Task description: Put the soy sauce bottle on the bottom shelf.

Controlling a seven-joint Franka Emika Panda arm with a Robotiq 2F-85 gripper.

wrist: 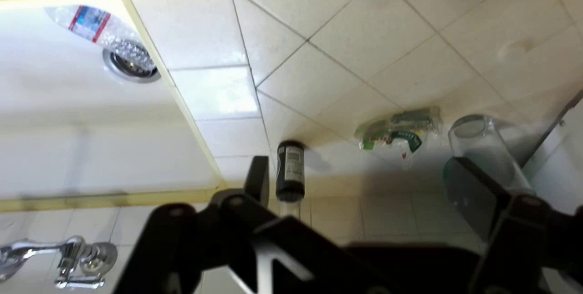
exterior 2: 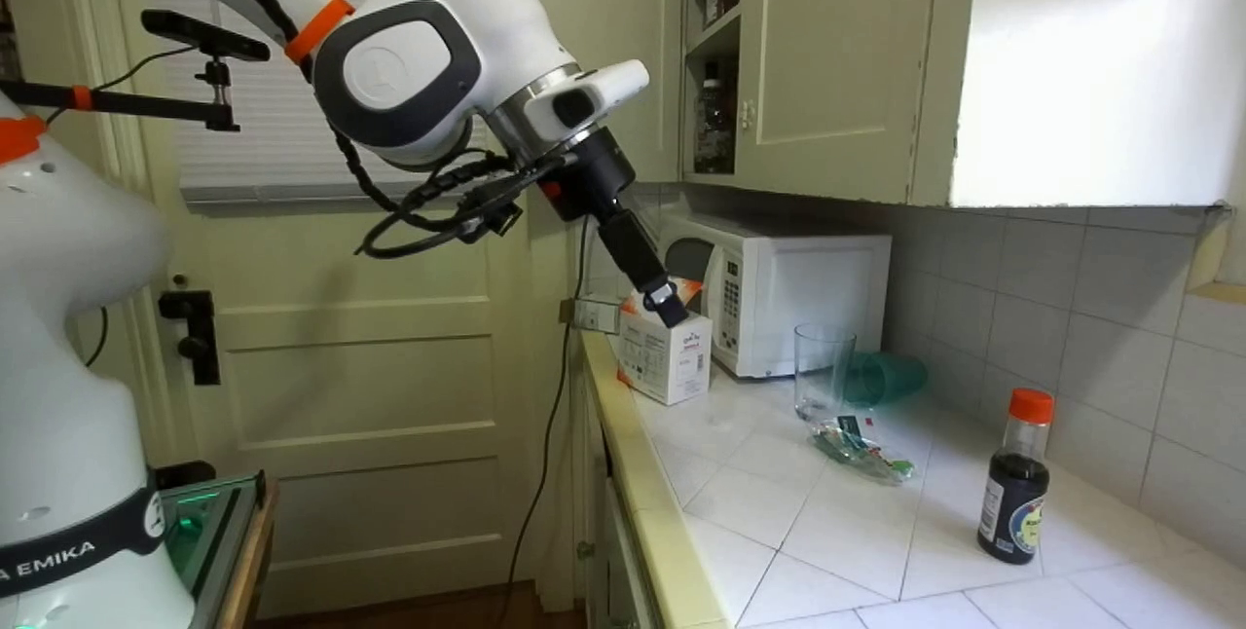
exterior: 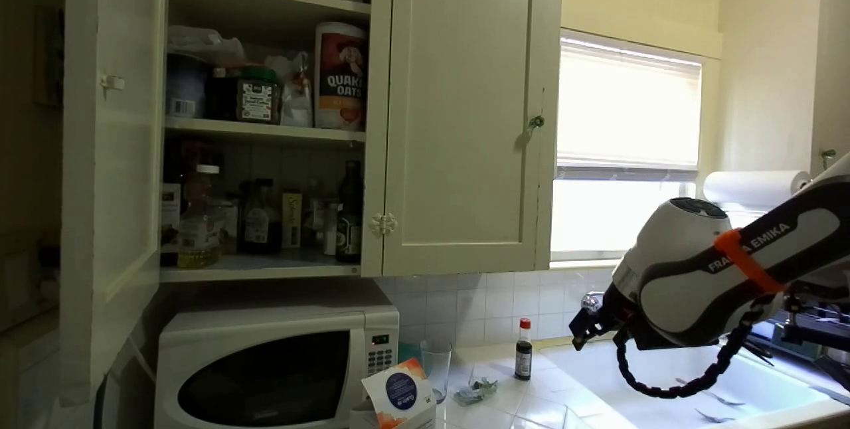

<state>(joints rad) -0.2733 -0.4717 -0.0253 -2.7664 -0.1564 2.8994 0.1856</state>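
Observation:
The soy sauce bottle, slim and dark with a red cap, stands upright on the white tiled counter in both exterior views (exterior: 524, 353) (exterior 2: 1013, 507). In the wrist view the bottle (wrist: 290, 169) shows beside the left finger, its cap hidden behind the gripper. My gripper (wrist: 368, 185) is open and empty, its fingers wide apart. In both exterior views the gripper (exterior: 576, 336) (exterior 2: 670, 306) hangs in the air, higher than the counter and apart from the bottle. The bottom shelf (exterior: 259, 274) of the open cupboard holds several bottles and jars, above the microwave.
A white microwave (exterior: 265, 376) stands under the cupboard. A tea box (exterior 2: 666, 356), a clear glass (exterior 2: 824, 371), a teal cup (exterior 2: 886, 379) and crumpled packaging (exterior 2: 861, 452) are on the counter. The cupboard door (exterior: 129, 150) stands open. A sink (wrist: 91, 148) with a faucet (wrist: 73, 257) adjoins the counter.

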